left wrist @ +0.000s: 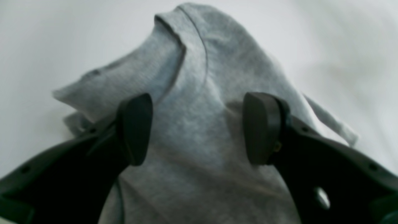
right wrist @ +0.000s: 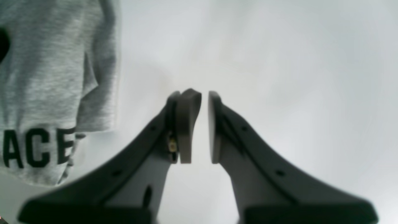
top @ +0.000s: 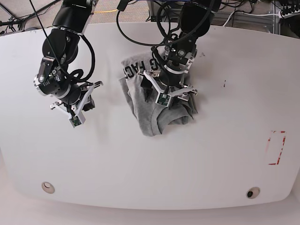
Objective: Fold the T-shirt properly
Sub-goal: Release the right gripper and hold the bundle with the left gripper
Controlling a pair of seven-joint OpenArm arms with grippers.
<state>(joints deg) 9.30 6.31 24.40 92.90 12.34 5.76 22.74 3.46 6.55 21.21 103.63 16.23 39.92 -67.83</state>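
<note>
Left pincer (left wrist: 197,129) gapes wide over the T-shirt (left wrist: 199,93), gripping nothing.

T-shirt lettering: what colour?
Black, on the grey T-shirt; clearest in the right wrist view.

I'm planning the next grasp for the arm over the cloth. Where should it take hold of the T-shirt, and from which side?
Probably the raised fold of the T-shirt, coming straight down from above. The shirt lies crumpled on the table, and that raised fold stands just ahead of the left gripper, whose jaws are spread wide over the fabric.
</note>
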